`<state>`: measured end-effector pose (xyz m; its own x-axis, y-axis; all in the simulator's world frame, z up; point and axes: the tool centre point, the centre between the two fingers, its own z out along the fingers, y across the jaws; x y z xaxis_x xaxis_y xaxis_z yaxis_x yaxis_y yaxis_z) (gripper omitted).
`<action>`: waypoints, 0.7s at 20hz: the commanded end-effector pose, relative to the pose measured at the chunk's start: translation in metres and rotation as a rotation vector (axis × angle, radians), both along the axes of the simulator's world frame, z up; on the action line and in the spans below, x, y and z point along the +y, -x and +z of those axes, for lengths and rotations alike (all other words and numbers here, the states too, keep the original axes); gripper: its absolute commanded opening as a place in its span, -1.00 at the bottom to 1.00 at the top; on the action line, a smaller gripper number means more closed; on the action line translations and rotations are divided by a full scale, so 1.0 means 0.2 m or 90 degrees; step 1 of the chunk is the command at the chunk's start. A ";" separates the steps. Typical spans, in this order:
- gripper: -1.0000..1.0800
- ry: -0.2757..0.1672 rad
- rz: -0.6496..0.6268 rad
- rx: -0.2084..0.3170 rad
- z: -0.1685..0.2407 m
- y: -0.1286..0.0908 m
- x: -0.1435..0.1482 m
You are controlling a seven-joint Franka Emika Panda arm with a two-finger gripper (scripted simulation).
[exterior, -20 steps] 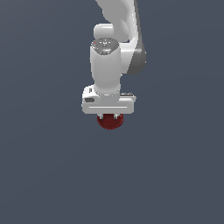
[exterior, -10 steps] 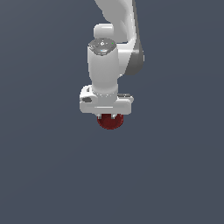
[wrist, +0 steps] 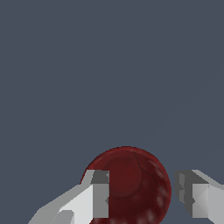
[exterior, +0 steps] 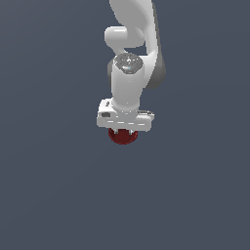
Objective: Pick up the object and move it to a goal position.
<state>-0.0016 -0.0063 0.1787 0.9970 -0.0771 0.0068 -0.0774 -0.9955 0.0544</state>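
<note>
the dark red bowl point(exterior: 122, 136) is straddled by the claw point(wrist: 142, 196), one finger inside the rim; contact cannot be told. little has shifted since earlier.

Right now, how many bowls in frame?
1. A dark red bowl sits directly under the gripper, between its fingers, one finger overlapping its rim in the wrist view. The exterior view shows it partly hidden beneath the hand. No others visible.
</note>
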 end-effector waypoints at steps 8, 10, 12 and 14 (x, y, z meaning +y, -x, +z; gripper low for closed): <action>0.23 0.069 -0.043 0.036 -0.20 0.10 0.15; 0.23 0.086 -0.052 0.042 -0.25 0.13 0.18; 0.23 0.104 -0.060 0.046 -0.29 0.15 0.21; 0.23 0.122 -0.069 0.049 -0.33 0.18 0.24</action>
